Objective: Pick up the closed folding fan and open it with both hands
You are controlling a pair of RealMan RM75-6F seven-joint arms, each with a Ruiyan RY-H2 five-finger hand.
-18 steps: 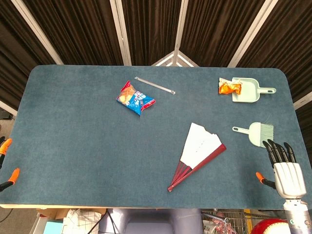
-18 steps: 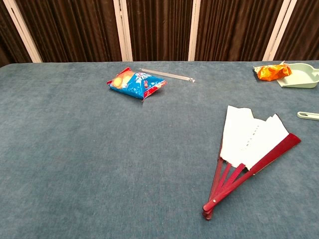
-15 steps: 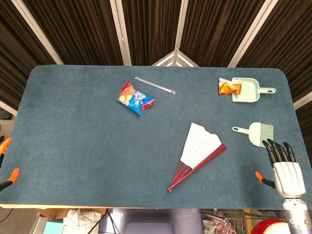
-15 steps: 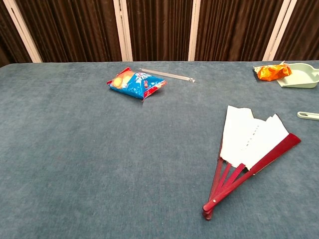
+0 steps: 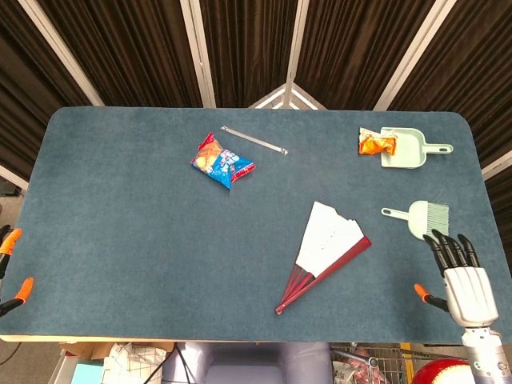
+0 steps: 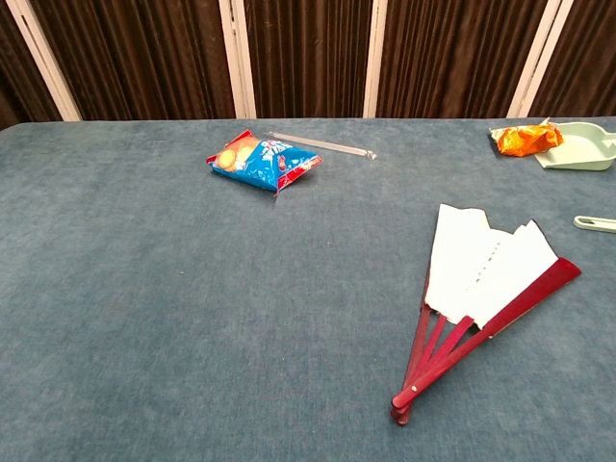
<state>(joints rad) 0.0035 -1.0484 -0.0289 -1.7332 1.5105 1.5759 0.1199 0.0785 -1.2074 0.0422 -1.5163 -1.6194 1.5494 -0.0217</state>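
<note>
- While the folding fan (image 5: 326, 252) lay partly spread on the blue table (image 5: 120, 208), white leaf up and red ribs converging toward the near edge, we kept our right hand (image 5: 462, 276) well apart from it at the table's right near corner, released, fingers extended and holding nothing.
- Our left hand (image 5: 11, 272) showed only as orange fingertips past the table's left near edge in the head view; we could not tell how its fingers stood, and it lay far across the table from the fan.
- Between the fan and our right hand sat a pale green brush (image 5: 420, 216), just ahead of the hand's dark fingertips (image 5: 448, 246).
- A pale green dustpan (image 5: 412, 148) rested near the far right corner, with an orange wrapper (image 5: 376, 143) at its mouth.
- A blue snack bag (image 5: 222, 161) lay toward the far middle, and a thin clear stick (image 5: 254, 140) lay just beyond it.
- Nothing lay on top of the fan.
- Dark pleated curtains (image 5: 248, 48) with pale uprights closed off the room behind the table.
</note>
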